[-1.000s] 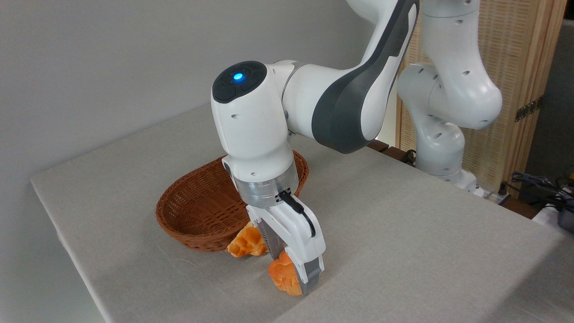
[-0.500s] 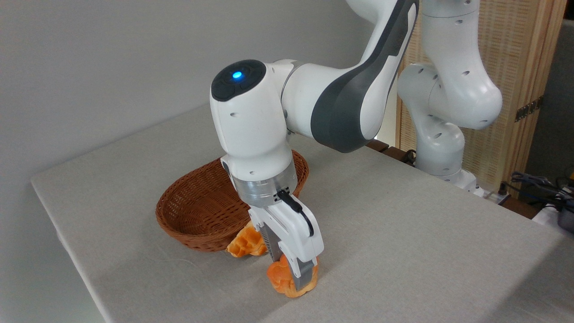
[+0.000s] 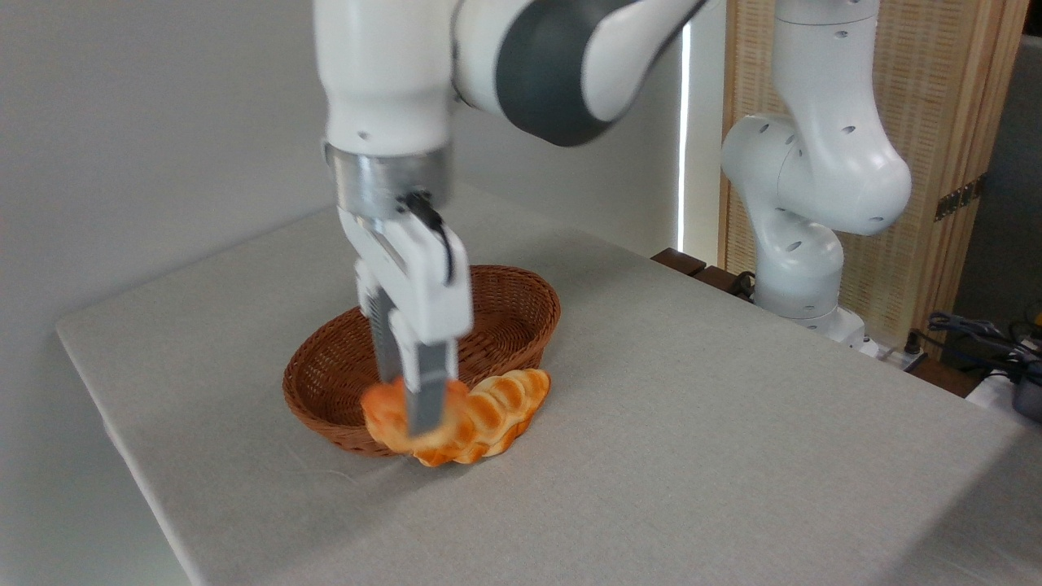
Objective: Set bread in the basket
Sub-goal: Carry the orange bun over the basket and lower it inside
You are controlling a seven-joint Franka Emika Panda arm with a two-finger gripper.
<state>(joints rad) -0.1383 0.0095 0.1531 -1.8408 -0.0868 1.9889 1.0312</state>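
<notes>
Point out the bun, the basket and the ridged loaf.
bun (image 3: 384, 417): fixed camera, left side beside the finger
basket (image 3: 521, 308): fixed camera, inner far wall
ridged loaf (image 3: 506, 405): fixed camera, ridged top

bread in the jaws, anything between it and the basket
Nothing visible does. The bread hangs clamped at the basket's near rim; the ridged loaf lies beside it outside the rim, not across the open top.

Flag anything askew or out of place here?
Nothing damaged or spilled. The ridged loaf lies on the table against the basket wall, outside it. The gripper holds the bread aloft at the near rim.
</notes>
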